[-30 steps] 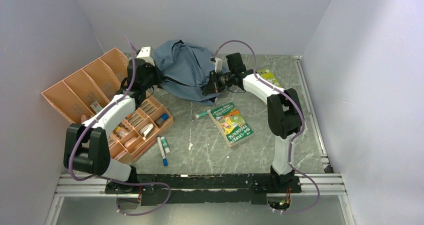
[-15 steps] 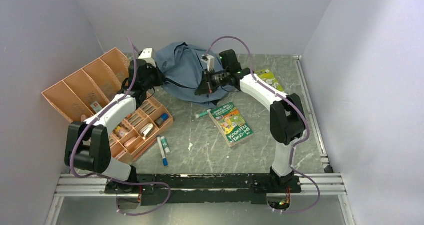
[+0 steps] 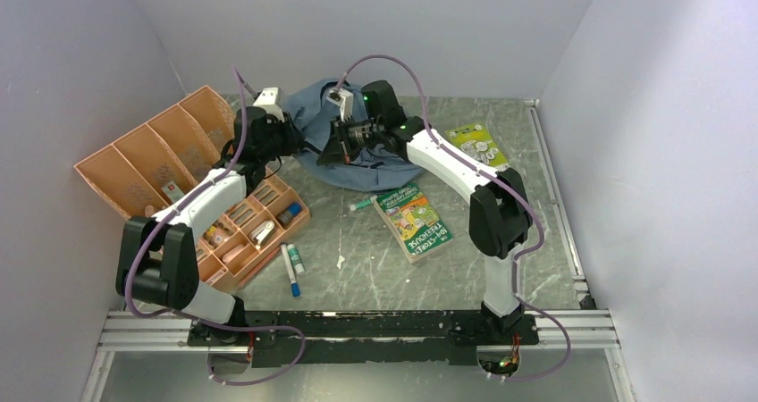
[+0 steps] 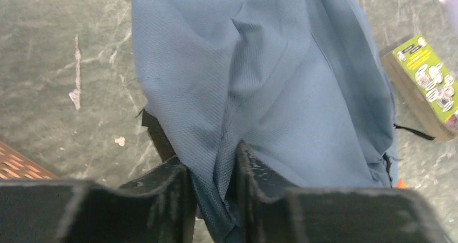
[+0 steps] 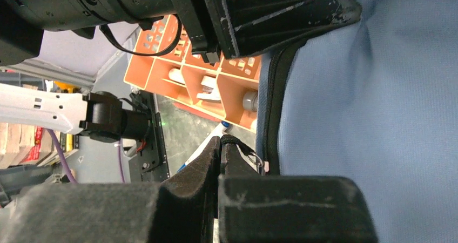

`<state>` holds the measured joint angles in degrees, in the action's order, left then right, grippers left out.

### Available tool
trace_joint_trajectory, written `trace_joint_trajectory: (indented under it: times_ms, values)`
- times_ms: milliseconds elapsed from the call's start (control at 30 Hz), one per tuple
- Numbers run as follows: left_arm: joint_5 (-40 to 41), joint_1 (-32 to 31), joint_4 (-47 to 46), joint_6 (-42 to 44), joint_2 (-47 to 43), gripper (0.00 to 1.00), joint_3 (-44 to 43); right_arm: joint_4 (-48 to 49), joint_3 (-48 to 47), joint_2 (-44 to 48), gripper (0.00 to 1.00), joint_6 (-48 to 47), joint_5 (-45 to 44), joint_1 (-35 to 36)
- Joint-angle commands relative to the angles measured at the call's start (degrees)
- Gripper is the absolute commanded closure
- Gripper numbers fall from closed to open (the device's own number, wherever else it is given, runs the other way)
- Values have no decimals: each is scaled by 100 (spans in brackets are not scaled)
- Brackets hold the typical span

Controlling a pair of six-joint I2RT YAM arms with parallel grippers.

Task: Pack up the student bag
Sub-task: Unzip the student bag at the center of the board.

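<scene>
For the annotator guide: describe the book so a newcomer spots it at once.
Find the grey-blue bag at the table's far middle. The book lies flat just in front of it, right of centre. It is dark green with a cartoon cover; the yellow-green item farther right is smaller.

Arms outstretched, converging; left hand (image 4: 210, 163) and right hand (image 5: 220, 147) pinched on student bag (image 4: 281, 81).

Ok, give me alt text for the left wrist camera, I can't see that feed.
The left pincer pinches a fold of the grey-blue backpack, which fills most of the frame over a green stone table. A green box lies at the right edge, and an orange tray corner shows lower left.
</scene>
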<state>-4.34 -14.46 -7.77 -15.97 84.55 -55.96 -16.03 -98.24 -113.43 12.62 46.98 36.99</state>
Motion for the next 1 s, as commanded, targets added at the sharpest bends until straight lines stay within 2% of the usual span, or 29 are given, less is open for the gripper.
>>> trace_joint_trajectory:
  times_ms: [0, 67, 100, 133, 167, 267, 467, 567, 733, 800, 867, 967]
  values:
    - [-22, -100, -13, -186, -248, 54, -28, 268, 44, 83, 100, 99, -233, 20]
    - [141, -99, 76, -202, -415, 31, -43, 355, 224, 181, 100, 167, -367, -2]
    - [202, -95, 135, -198, -485, 23, -72, 417, 327, 227, 100, 222, -433, -18]
    - [274, -93, 219, -202, -549, 5, -109, 496, 481, 285, 100, 284, -484, -31]
    - [342, -92, 332, -212, -617, 2, -148, 602, 594, 350, 100, 354, -518, -57]
    - [425, -92, 543, -219, -853, 1, -243, 820, 884, 510, 100, 648, -717, -167]
    - [328, -92, 463, -2, -1389, 1, 116, 1308, 1300, 653, 100, 1164, -414, -417]
    - [-215, -93, 175, 201, -1688, 1, 509, 1220, 1341, 689, 100, 1142, -385, -443]
    - [-1846, -101, -806, 1046, -2167, 1, 1346, 1189, 1541, 837, 100, 1169, -316, -536]
    - [-2338, -109, -1169, 1497, -2276, 6, 1602, 1108, 1555, 869, 100, 1190, -300, -571]
    - [-2586, -138, -1411, 2097, -2349, 7, 1820, 940, 1501, 862, 100, 1178, -251, -579]
    - [-2523, -169, -1368, 2626, -2349, 10, 1872, 721, 1476, 878, 100, 1108, -125, -576]
